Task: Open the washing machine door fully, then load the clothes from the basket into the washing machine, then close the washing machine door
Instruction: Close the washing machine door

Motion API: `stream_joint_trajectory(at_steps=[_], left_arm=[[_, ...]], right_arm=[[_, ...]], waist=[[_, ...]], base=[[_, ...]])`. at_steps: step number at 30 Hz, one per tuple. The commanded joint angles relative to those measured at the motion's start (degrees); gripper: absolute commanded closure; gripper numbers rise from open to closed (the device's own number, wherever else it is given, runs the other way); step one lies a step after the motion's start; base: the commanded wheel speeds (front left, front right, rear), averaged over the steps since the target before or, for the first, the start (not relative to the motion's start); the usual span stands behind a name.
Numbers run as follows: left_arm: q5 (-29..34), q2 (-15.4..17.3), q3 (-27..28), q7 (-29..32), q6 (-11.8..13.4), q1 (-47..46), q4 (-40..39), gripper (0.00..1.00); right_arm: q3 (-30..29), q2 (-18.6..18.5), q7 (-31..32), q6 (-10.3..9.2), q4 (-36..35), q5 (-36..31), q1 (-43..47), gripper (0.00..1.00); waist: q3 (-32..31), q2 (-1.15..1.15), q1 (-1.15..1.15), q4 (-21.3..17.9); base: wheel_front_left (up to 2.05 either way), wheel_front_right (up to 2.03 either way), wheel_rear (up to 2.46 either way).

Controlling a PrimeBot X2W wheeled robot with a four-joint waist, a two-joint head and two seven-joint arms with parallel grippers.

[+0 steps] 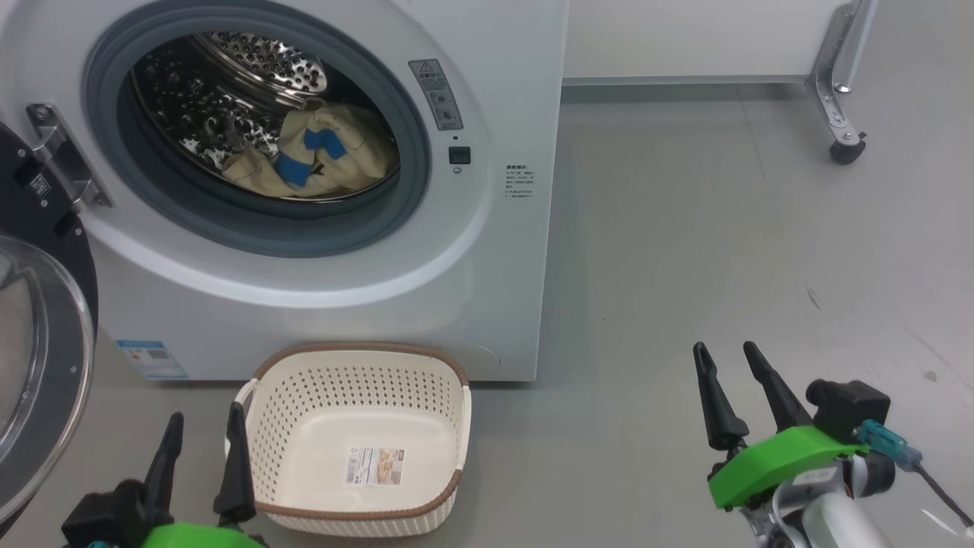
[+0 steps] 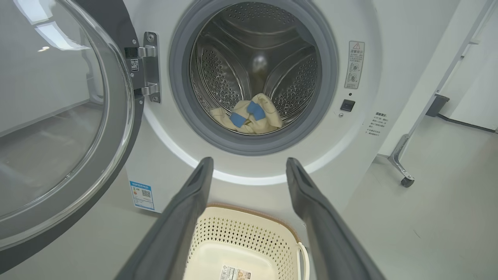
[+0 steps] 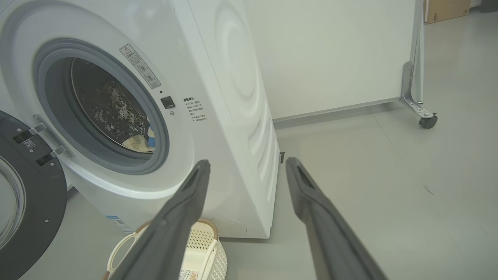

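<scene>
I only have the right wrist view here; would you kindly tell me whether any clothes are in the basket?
Observer: None; the basket is empty, and only its label sticker shows on the bottom.
Operator: Thanks. How is the left pincer?
Observer: The left pincer is open, low beside the basket, holding nothing.
Operator: Is anything caught on the seal?
Observer: No; the clothes lie wholly inside the drum, clear of the grey seal.
</scene>
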Motion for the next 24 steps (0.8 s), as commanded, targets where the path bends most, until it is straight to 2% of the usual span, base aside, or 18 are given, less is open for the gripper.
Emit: stream_joint_trajectory(at_steps=[1,12,19,24], left_arm=[[0.60,0.33,2.83,-0.62,-0.60,-1.89,-1.57,0.00],[3.37,-2.48,5.95,-0.62,-3.60,-1.74,0.09,0.00],[5.02,-3.76,7.00,-0.62,-4.50,-2.34,0.95,0.00],[5.74,-4.16,7.15,-0.62,-4.83,-2.74,1.60,0.00]], right_arm=[[1.34,-0.06,-0.26,0.02,-1.79,0.14,-1.23,0.00],[1.26,-0.06,-0.30,0.02,-1.60,-0.55,-1.58,0.00],[-0.87,-0.17,-0.32,0.02,-1.08,-10.62,-1.56,0.00],[-1.90,-0.09,-0.32,0.02,-1.45,-12.55,-1.38,0.00]], waist=[[0.00,0.00,0.01,-0.03],[0.11,0.00,0.01,-0.71],[0.39,0.00,0.01,-0.90],[0.61,0.00,0.01,-0.88]], base=[[0.00,0.00,0.00],[0.00,0.00,0.00],[0.00,0.00,0.00],[0.00,0.00,0.00]])
